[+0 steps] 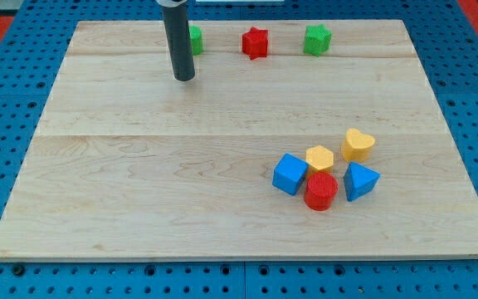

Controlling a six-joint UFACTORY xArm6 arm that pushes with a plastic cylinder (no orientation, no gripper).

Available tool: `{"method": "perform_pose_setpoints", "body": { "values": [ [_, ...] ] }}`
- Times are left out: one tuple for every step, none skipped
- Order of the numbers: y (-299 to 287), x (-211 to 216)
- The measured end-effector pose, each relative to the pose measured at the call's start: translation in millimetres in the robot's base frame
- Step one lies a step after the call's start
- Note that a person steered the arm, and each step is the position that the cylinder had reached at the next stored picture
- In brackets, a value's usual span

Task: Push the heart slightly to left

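A yellow heart (358,144) lies at the view's lower right on the wooden board (139,191). It is the top right piece of a cluster. My tip (184,78) rests on the board near the view's top left, far from the heart. The rod rises out of the top of the view.
In the cluster are a yellow hexagon (319,158), a blue cube (290,174), a red cylinder (321,192) and a blue triangle (361,180). Along the top edge are a green block (195,39) partly behind the rod, a red star (256,42) and a green block (317,39).
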State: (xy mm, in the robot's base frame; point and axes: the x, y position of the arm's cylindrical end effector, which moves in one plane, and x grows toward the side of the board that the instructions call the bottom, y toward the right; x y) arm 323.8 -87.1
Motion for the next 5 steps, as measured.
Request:
{"method": "perform_pose_setpoints", "body": {
  "values": [
    [13.5, 3.1],
    [103.8, 38.3],
    [196.6, 97.1],
    [322.5, 106.5],
    [391.9, 124.4]
  ]
}}
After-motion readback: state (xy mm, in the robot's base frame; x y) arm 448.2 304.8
